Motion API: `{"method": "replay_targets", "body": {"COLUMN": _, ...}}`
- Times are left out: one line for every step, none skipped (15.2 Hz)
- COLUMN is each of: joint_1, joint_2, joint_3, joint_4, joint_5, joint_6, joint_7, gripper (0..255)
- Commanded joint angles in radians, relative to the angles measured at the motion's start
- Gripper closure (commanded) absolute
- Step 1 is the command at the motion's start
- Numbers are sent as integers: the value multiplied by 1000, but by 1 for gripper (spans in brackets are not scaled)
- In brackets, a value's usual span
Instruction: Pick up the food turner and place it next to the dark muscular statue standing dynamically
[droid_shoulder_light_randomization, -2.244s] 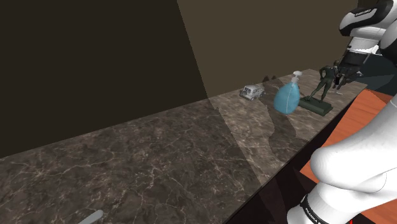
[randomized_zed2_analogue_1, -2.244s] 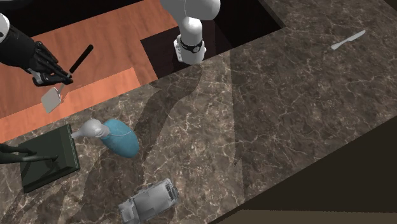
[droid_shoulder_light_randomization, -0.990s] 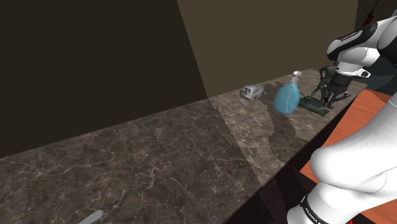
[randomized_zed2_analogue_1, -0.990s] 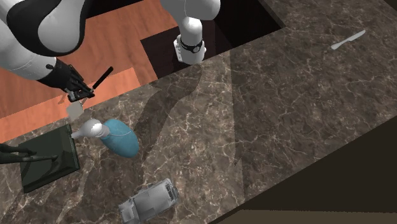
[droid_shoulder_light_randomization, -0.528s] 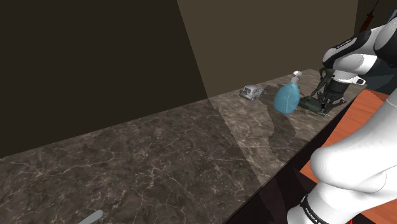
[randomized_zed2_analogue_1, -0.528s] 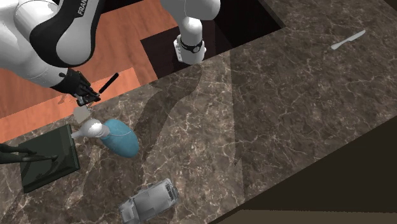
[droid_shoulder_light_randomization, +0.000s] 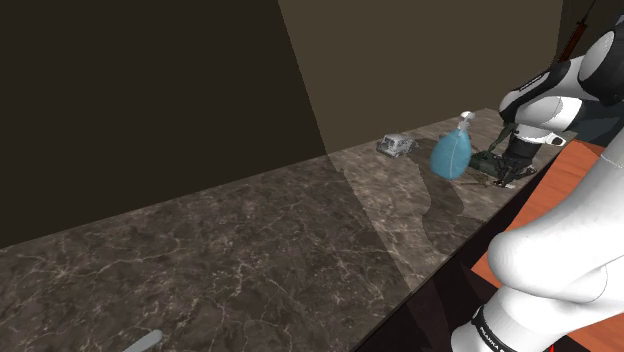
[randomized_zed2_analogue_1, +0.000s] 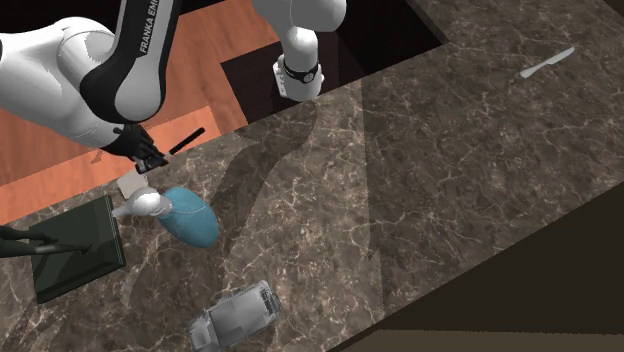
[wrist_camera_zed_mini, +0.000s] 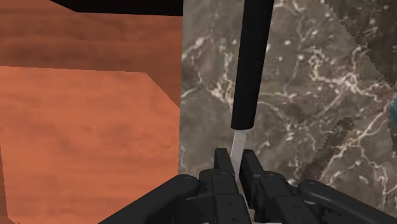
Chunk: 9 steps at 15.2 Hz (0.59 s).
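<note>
The gripper (wrist_camera_zed_mini: 236, 159) has its 2 fingers clamped on the food turner (wrist_camera_zed_mini: 252, 63) at its thin pale shank. It looks light and stiff, and probably slippery there. It hangs over the counter (randomized_zed2_analogue_1: 450, 180) edge, beside the spray bottle (randomized_zed2_analogue_1: 190, 218) and near the statue (randomized_zed2_analogue_1: 70, 250).

1. In the second exterior view we read white capitals, "FRANKA EMI", running along the dark part of the arm (randomized_zed2_analogue_1: 148, 25). The word is cut off at the picture's upper edge.
2. In the shoulder view a dark band (droid_shoulder_light_randomization: 497, 333) low on the arm carries small white lettering, which we cannot read with certainty.
3. The dark ring (randomized_zed2_analogue_1: 300, 72) at the arm's foot bears white marks too small for us to read.
</note>
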Motion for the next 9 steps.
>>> {"method": "replay_targets", "body": {"joint_1": 0, "joint_2": 16, "joint_3": 1, "joint_4": -11, "joint_5": 8, "joint_6": 26, "joint_7": -5, "gripper": 255}}
{"method": "replay_targets", "body": {"joint_1": 0, "joint_2": 23, "joint_3": 1, "joint_4": -17, "joint_5": 12, "joint_6": 39, "joint_7": -8, "gripper": 255}}
{"method": "replay_targets", "body": {"joint_1": -1, "joint_2": 31, "joint_3": 1, "joint_4": -23, "joint_5": 16, "joint_6": 52, "joint_7": -11, "gripper": 255}}
{"method": "replay_targets", "body": {"joint_1": -1, "joint_2": 38, "joint_3": 1, "joint_4": -29, "joint_5": 20, "joint_6": 64, "joint_7": -14, "gripper": 255}}
{"method": "replay_targets", "body": {"joint_1": -2, "joint_2": 51, "joint_3": 2, "joint_4": -38, "joint_5": 28, "joint_6": 85, "joint_7": -20, "gripper": 255}}
{"method": "replay_targets", "body": {"joint_1": -2, "joint_2": 51, "joint_3": 2, "joint_4": -38, "joint_5": 28, "joint_6": 85, "joint_7": -20, "gripper": 255}}
{"method": "replay_targets", "body": {"joint_1": -2, "joint_2": 51, "joint_3": 2, "joint_4": -38, "joint_5": 27, "joint_6": 85, "joint_7": -20, "gripper": 255}}
{"method": "replay_targets", "body": {"joint_1": -2, "joint_2": 51, "joint_3": 2, "joint_4": -38, "joint_5": 28, "joint_6": 85, "joint_7": -20, "gripper": 255}}
{"method": "replay_targets", "body": {"joint_1": -2, "joint_2": 51, "joint_3": 2, "joint_4": -38, "joint_5": 28, "joint_6": 85, "joint_7": -20, "gripper": 255}}
